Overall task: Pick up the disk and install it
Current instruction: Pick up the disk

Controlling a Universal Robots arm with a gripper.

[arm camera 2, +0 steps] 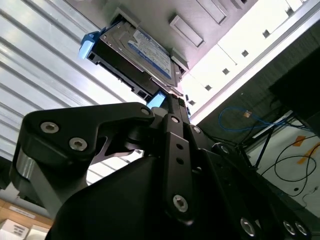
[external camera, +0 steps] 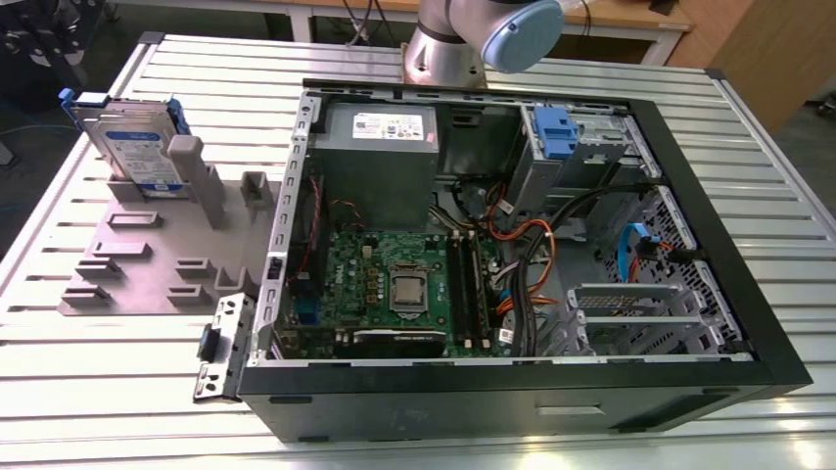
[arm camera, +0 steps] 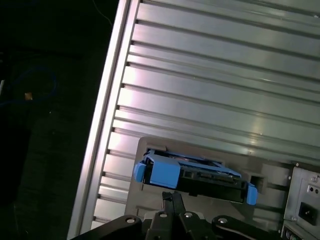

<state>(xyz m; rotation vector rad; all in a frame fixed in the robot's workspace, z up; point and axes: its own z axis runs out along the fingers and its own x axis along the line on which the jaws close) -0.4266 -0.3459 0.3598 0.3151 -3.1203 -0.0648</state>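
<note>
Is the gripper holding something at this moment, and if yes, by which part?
Nothing is held. The disk stands upright in the grey stand, untouched; the gripper is off it, pointing toward its blue-framed edge.

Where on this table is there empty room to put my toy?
The slatted metal table is bare at the exterior view's lower left, bordered by the grey slotted holder and the open black computer case. Another bare strip lies to the case's right in that view. Crowded: inside the case, and the holder, where the silver disk with its blue frame stands upright.
</note>
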